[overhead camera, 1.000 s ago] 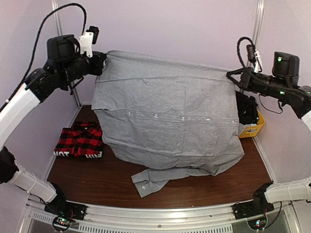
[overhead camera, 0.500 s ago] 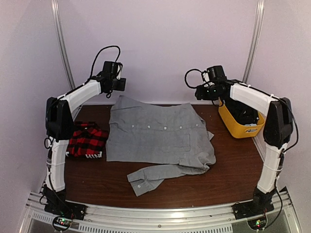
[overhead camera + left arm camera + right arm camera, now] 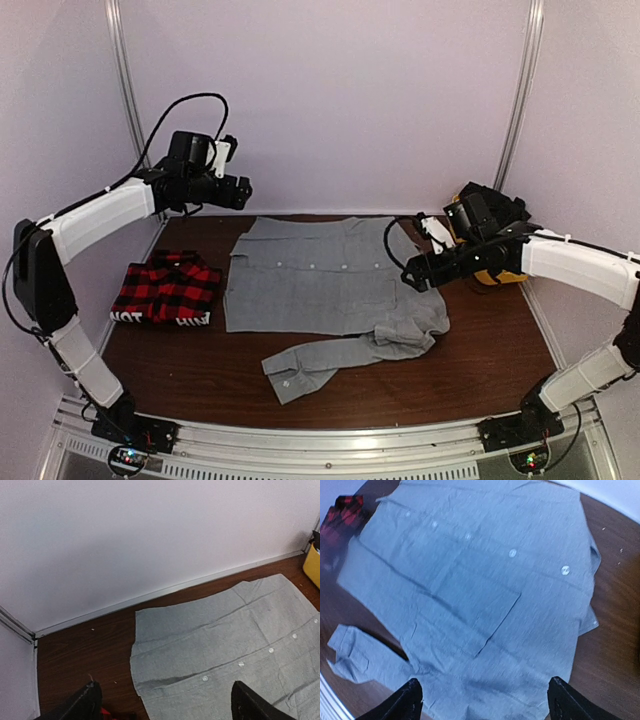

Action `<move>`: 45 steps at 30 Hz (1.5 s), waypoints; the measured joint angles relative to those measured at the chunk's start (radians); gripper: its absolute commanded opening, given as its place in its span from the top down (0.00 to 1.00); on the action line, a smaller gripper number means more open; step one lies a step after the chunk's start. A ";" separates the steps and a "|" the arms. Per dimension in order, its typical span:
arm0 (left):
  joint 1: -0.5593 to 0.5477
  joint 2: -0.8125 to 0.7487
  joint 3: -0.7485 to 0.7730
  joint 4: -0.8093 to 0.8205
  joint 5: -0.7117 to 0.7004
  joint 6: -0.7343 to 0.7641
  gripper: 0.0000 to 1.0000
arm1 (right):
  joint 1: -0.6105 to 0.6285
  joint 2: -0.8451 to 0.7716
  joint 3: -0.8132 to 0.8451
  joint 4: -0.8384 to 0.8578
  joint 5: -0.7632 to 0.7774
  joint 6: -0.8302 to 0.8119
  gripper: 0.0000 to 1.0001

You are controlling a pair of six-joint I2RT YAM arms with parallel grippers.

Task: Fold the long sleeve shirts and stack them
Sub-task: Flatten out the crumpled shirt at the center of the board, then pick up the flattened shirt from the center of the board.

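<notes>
The grey long sleeve shirt (image 3: 320,280) lies spread flat on the table, buttons up, one sleeve (image 3: 310,362) trailing toward the front. It also covers the lower right of the left wrist view (image 3: 225,645) and fills most of the right wrist view (image 3: 480,580), where its chest pocket shows. The red-and-black plaid shirt (image 3: 165,290) lies folded at the left. My left gripper (image 3: 240,190) hovers open above the shirt's far left corner, its jaws wide apart (image 3: 165,705). My right gripper (image 3: 410,275) hangs open over the shirt's right edge (image 3: 482,700). Neither holds anything.
A yellow bin (image 3: 500,270) stands at the right behind the right arm, its corner showing in the left wrist view (image 3: 314,565). The back wall (image 3: 330,100) runs close behind the shirt. Bare brown tabletop (image 3: 480,350) lies at the front right.
Both grippers have let go of the grey shirt and opened. The shirt dropped from hanging to lying flat. The right arm has swung down over the shirt's right edge.
</notes>
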 measured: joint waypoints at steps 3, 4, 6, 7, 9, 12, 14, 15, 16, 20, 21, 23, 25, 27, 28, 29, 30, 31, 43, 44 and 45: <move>-0.021 -0.127 -0.140 0.031 0.076 -0.016 0.08 | 0.033 -0.048 -0.075 -0.059 -0.036 -0.005 0.10; -0.026 -0.164 -0.188 0.032 0.100 -0.022 0.08 | 0.048 -0.050 -0.088 -0.080 -0.042 -0.006 0.10; -0.030 -0.215 -0.268 0.031 0.135 -0.027 0.08 | 0.071 -0.031 -0.093 -0.111 -0.039 -0.008 0.11; -0.031 -0.229 -0.297 0.029 0.143 -0.027 0.08 | 0.089 -0.012 -0.093 -0.121 -0.032 -0.008 0.11; -0.035 -0.245 -0.344 0.023 0.152 -0.026 0.08 | 0.129 0.035 -0.093 -0.132 -0.015 -0.010 0.14; -0.036 -0.257 -0.387 0.006 0.159 -0.026 0.08 | 0.179 0.129 -0.093 -0.147 0.009 -0.016 0.20; -0.037 -0.263 -0.402 -0.008 0.164 -0.026 0.08 | 0.197 0.174 -0.093 -0.157 0.017 -0.022 0.26; -0.039 -0.266 -0.408 -0.009 0.166 -0.026 0.08 | 0.202 0.196 -0.093 -0.164 0.023 -0.021 0.30; -0.041 -0.267 -0.412 -0.010 0.166 -0.026 0.08 | 0.204 0.206 -0.093 -0.168 0.027 -0.023 0.36; -0.063 -0.266 -0.424 -0.021 0.159 -0.013 0.08 | 0.204 0.214 -0.091 -0.178 0.044 -0.023 0.57; -0.075 -0.263 -0.424 -0.027 0.151 -0.005 0.08 | 0.204 0.214 -0.089 -0.179 0.049 -0.021 0.62; -0.108 -0.249 -0.424 -0.043 0.135 0.022 0.08 | 0.204 0.211 -0.081 -0.183 0.056 -0.022 0.74; -0.140 -0.233 -0.427 -0.059 0.132 0.053 0.08 | 0.204 0.194 -0.079 -0.185 0.057 -0.021 0.89; -0.165 -0.224 -0.446 -0.066 0.134 0.089 0.08 | 0.204 0.159 -0.076 -0.193 0.057 -0.020 1.00; -0.178 -0.222 -0.462 -0.071 0.142 0.114 0.08 | 0.204 0.138 -0.072 -0.195 0.059 -0.018 1.00; -0.185 -0.222 -0.475 -0.075 0.154 0.133 0.08 | 0.203 0.116 -0.066 -0.199 0.062 -0.018 1.00; -0.192 -0.222 -0.491 -0.079 0.173 0.158 0.08 | 0.203 0.100 -0.060 -0.202 0.065 -0.020 1.00; -0.196 -0.222 -0.505 -0.083 0.190 0.184 0.08 | 0.201 0.079 -0.053 -0.204 0.073 -0.018 1.00; -0.327 -0.167 -0.628 -0.083 0.232 0.398 0.08 | 0.076 -0.084 -0.018 -0.274 0.143 -0.014 1.00; -0.338 -0.150 -0.628 -0.084 0.232 0.405 0.09 | 0.070 -0.085 -0.018 -0.275 0.143 -0.014 1.00; -0.348 -0.133 -0.628 -0.084 0.232 0.410 0.08 | 0.066 -0.085 -0.018 -0.276 0.143 -0.014 1.00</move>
